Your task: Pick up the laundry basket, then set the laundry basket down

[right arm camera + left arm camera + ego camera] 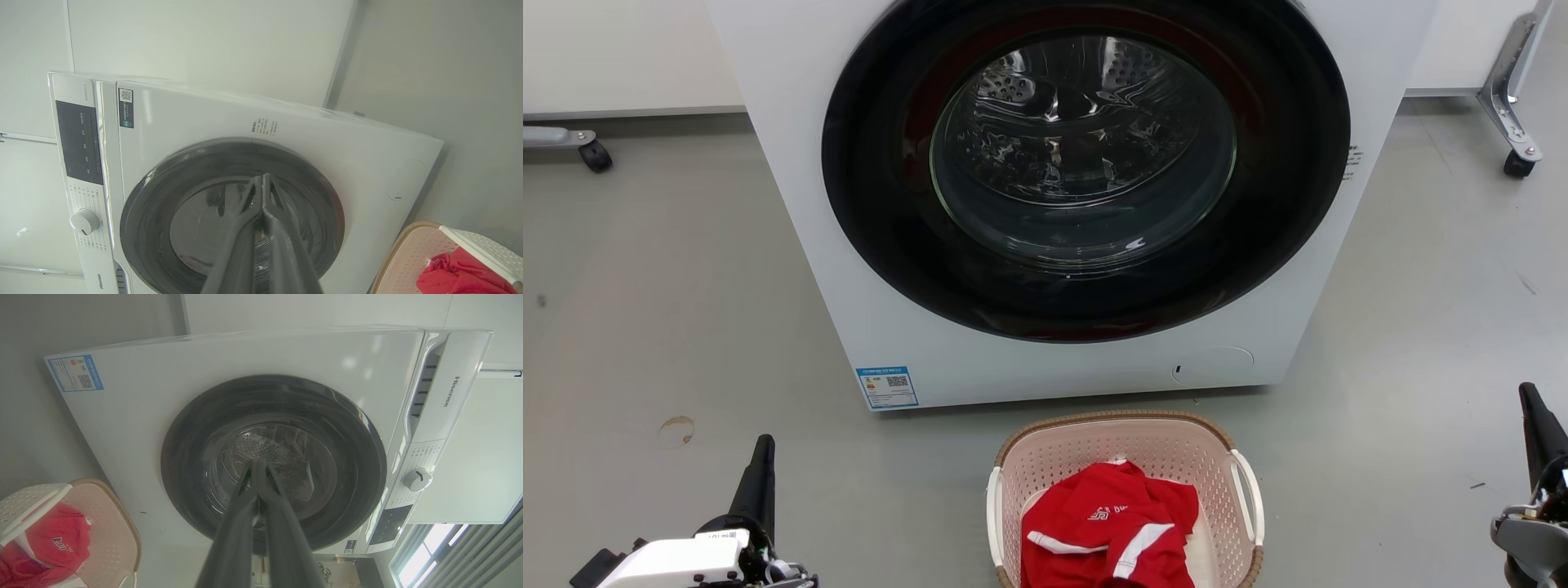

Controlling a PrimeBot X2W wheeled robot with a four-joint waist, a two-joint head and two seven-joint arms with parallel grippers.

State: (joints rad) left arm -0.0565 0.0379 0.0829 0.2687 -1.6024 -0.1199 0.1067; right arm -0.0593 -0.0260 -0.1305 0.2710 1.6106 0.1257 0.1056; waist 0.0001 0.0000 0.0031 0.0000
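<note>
Basket (1107,417) at 6 o'clock, red shirt (1107,523) inside, just before washer (792,204). Left gripper (762,453) at 8, right gripper (1534,416) at 4; both pairs of fingers pressed together, empty.

Laundry area, front-loading washing machine (1086,171), laundry basket (1104,417), grey floor (645,327)

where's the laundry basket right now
Head view, bottom centre: the laundry basket sits on the floor just in front of the washing machine, with a red garment inside it.
</note>
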